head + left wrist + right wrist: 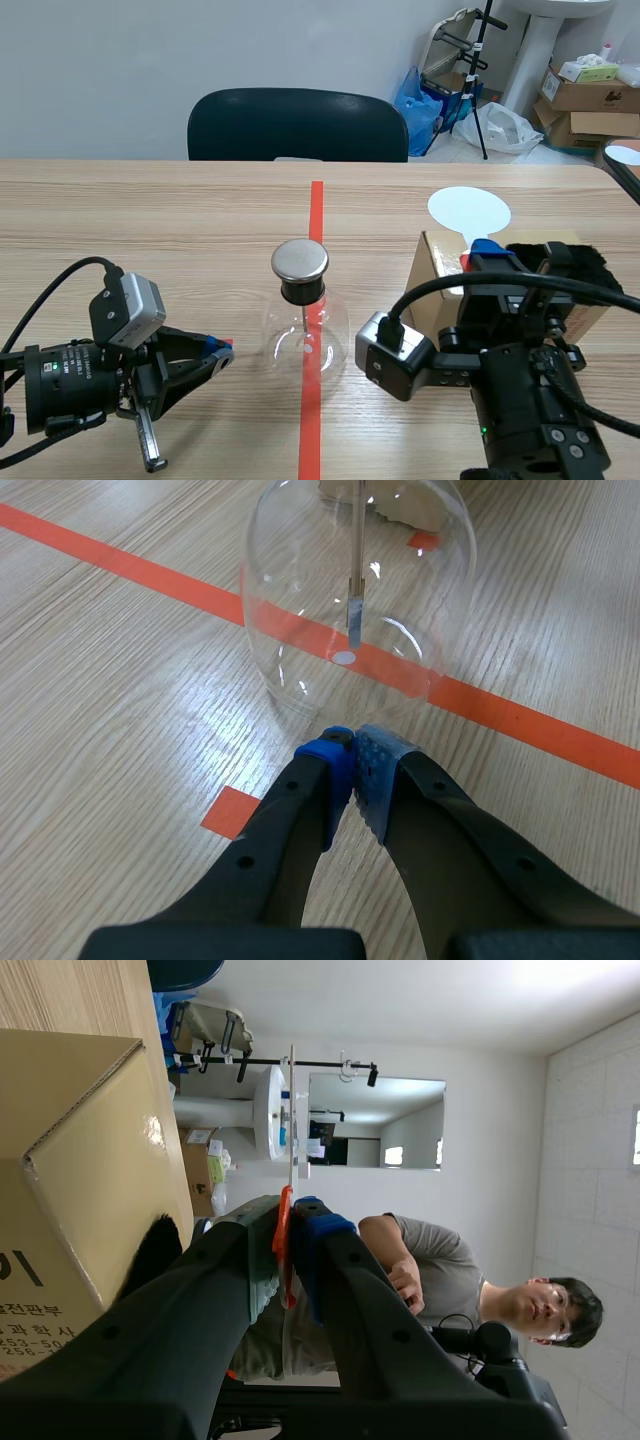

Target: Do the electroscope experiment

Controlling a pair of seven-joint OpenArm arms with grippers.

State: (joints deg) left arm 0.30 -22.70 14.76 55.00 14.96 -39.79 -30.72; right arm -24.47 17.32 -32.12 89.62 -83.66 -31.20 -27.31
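An electroscope flask (305, 335) stands on the red tape line (316, 210) at the table's middle, its metal cap (300, 260) bare and within reach of both arms. The left gripper (355, 765), fingers pressed together on nothing, sits low over the wood just beside the glass, apparently parked clear of the cap. The right gripper (480, 256) is clamped on the orange handle of a white paddle (469, 211), holding its disc out beyond a box (437, 285) that carries black fur (585, 262). The fur is likely the rubbing cloth meant to charge the disc before it goes to the cap.
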